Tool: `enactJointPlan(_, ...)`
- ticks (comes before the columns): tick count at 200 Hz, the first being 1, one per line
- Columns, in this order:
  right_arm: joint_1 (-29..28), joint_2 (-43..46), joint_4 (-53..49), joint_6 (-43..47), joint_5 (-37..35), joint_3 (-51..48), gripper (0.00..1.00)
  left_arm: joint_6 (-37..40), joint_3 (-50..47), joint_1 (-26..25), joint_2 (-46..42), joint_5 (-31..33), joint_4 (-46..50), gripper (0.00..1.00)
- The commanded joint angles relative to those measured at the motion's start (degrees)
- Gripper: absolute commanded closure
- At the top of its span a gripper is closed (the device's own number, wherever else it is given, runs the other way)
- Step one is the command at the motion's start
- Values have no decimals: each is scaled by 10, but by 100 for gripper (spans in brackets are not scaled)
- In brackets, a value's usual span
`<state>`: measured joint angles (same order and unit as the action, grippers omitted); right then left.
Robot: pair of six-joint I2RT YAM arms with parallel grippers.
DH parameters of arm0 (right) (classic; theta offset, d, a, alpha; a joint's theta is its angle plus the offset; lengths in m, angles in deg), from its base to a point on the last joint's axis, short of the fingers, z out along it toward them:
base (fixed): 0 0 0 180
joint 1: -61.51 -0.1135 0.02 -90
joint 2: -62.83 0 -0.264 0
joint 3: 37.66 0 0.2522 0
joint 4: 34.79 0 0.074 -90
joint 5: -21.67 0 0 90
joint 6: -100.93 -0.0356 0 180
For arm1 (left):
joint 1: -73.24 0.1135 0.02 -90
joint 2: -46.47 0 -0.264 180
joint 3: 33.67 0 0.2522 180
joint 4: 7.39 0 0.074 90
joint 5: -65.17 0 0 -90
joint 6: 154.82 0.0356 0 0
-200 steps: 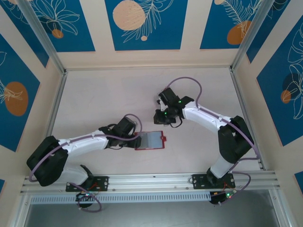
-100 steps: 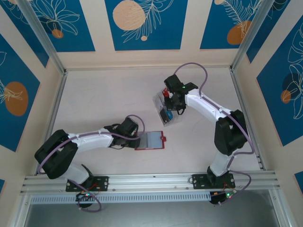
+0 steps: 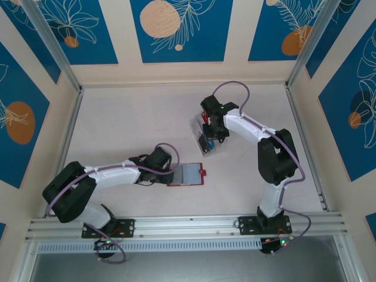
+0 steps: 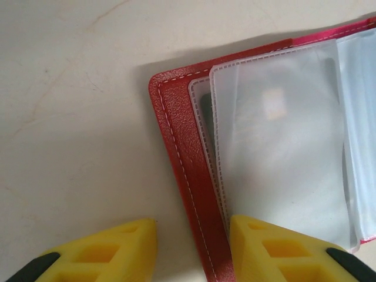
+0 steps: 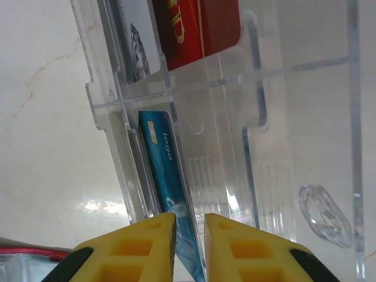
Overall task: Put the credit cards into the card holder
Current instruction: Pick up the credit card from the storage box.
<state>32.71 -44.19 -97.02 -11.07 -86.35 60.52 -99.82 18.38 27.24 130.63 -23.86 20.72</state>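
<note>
The teal-blue card point(image 5: 166, 176) stands on edge in a slot of the clear tray point(image 5: 305, 117). My right claw point(image 5: 189, 232) is still open a little about its near end. My worry is that thin, slick plastic. If I lift at a slant, the card could bind on the slot wall and drag the light tray along. It could also slip from the grip and drop flat on the tabletop point(image 3: 129, 117), where it would be hard to pick up.

The card is glossy and thin, with pale print on its face. A red card point(image 5: 200, 23) sits in the next compartment.

Close beside the tray, nearer the arm bases, the card holder point(image 3: 187, 174) lies open. It is dark red leather with frosted clear sleeves point(image 4: 276, 147). My left claw point(image 4: 191, 238) stands partly open astride its stitched edge, one side over the sleeves and the other over bare tabletop. If that hold is loose, I reckon the holder will slide when a card is pushed in.
</note>
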Motion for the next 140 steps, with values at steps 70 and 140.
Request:
enactJointPlan(70,-29,-22,-26,10,-14,42,81,-15,-27,-11,12,-11,-38,63)
enactJointPlan(140,-34,-45,-38,9,-22,54,82,-16,-30,-11,8,-12,-37,64)
